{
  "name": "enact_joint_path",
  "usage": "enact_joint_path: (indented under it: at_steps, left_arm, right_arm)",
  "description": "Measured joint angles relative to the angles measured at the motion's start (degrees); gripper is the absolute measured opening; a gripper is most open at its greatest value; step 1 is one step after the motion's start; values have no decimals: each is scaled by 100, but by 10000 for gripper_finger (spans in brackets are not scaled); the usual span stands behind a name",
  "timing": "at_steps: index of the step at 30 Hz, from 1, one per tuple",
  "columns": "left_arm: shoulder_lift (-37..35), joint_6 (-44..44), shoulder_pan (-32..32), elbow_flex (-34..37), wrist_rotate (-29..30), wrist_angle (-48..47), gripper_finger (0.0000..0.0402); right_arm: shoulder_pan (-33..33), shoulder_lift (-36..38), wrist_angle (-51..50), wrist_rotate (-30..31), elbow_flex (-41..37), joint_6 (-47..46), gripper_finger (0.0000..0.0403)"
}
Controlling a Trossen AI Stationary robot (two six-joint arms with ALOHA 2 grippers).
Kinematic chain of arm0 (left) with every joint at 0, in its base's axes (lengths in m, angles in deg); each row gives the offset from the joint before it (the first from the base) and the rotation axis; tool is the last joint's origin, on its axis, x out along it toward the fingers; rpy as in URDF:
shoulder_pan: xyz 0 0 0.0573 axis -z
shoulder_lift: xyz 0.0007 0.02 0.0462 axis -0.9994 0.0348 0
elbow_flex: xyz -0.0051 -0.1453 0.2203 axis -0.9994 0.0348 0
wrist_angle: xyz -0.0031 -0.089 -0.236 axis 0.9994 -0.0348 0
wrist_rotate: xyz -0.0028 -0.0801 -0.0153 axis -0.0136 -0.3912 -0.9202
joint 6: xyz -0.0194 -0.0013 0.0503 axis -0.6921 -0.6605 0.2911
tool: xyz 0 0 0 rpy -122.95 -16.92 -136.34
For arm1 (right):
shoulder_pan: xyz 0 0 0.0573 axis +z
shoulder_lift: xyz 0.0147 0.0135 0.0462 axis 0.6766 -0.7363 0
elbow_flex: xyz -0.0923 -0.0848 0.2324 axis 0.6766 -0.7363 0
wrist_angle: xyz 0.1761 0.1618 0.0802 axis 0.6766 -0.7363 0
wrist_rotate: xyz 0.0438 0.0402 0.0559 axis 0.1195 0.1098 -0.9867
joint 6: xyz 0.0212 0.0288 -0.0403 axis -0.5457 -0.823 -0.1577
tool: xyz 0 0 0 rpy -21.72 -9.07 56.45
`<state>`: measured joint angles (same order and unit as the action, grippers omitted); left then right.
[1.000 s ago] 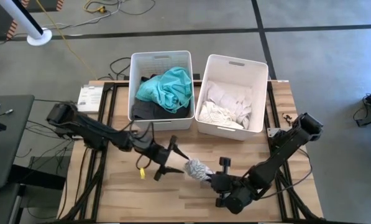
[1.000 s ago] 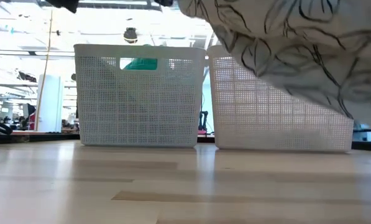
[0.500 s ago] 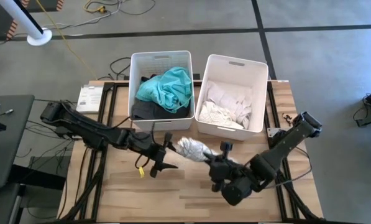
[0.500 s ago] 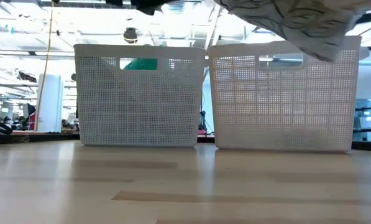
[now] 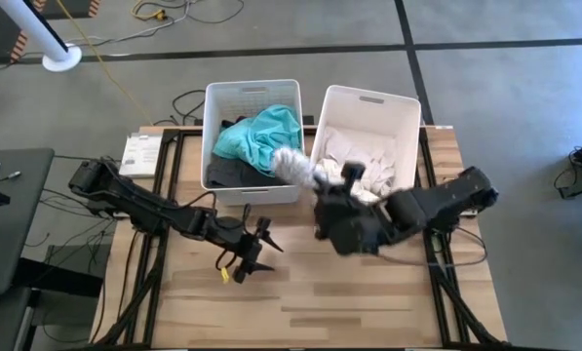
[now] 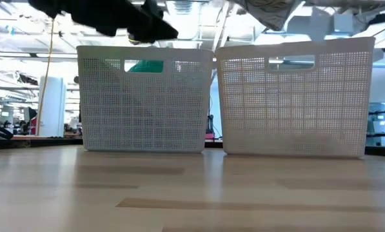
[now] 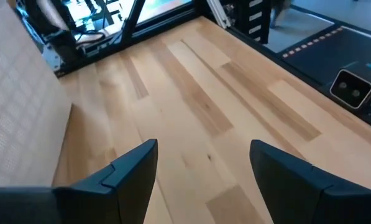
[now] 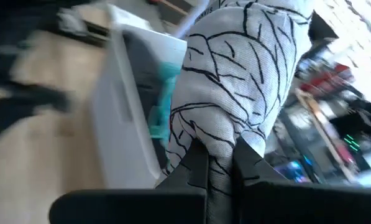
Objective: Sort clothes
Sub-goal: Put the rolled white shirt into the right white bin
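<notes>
A white garment with a dark line pattern point(image 5: 292, 164) is bunched in my right gripper point(image 5: 316, 181), which is shut on it above the near walls of the two white bins. It also shows in the right wrist view point(image 8: 241, 74) and at the top of the low view point(image 6: 269, 9). The left bin point(image 5: 222, 96) holds a teal garment point(image 5: 263, 136) lying on dark ones point(image 5: 230, 174). The right bin point(image 5: 407, 109) holds white garments point(image 5: 359, 161). My left gripper point(image 5: 252, 256) is open and empty over the wooden table, near the left bin. My right gripper pinches a bunched fold of the patterned garment point(image 8: 212, 144) between its two fingers. The fingers come from the table's near right side, roughly level. The garment is lifted clear of table and bins and bulges out beyond the fingertips.
The two bins stand side by side at the table's far edge with a narrow gap between them. Bare wooden table point(image 7: 235, 99) lies in front of them. The left bin's wall point(image 7: 17, 99) is close beside my left gripper. Cables lie on the floor beyond.
My right gripper has risen from the middle of the table and gone toward the far edge, carrying the patterned garment up to the bins. The garment has gone from low over the table to above the bins' near walls.
</notes>
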<state>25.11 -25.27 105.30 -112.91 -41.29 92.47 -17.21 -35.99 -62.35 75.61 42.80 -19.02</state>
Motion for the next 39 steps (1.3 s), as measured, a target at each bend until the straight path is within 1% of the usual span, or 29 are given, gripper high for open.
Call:
enact_joint_path:
  at_steps: [3,6,11,17,23,29,33,39]
  left_arm:
    - [-16,-95,-2,317,-19,374,249]
    - [-20,-236,-2,656,-29,791,249]
    - [-18,-388,-2,1065,-29,1320,249]
    - [-17,-439,-1,1164,-27,1313,249]
    - [-17,-419,-2,1164,-24,1253,249]
    - [-17,-381,-2,1162,-20,1250,249]
    - [-17,-386,-2,1162,-18,1246,249]
    - [-17,-433,0,1160,-16,1210,249]
  right_arm:
    - [-403,0,-249,89,317,-30,22]
    - [-858,0,-604,89,587,-258,22]
    - [-1723,0,-1377,78,811,-1033,22]
    - [-2640,0,-2210,-211,804,-2029,22]
    - [-3383,-4,-2669,-593,659,-2501,22]
    - [-4031,-2,-2667,-1159,221,-2514,22]
    - [-4373,-2,-2560,-1527,-301,-2575,22]
    - [-4774,-4,-2127,-2134,-1192,-2573,22]
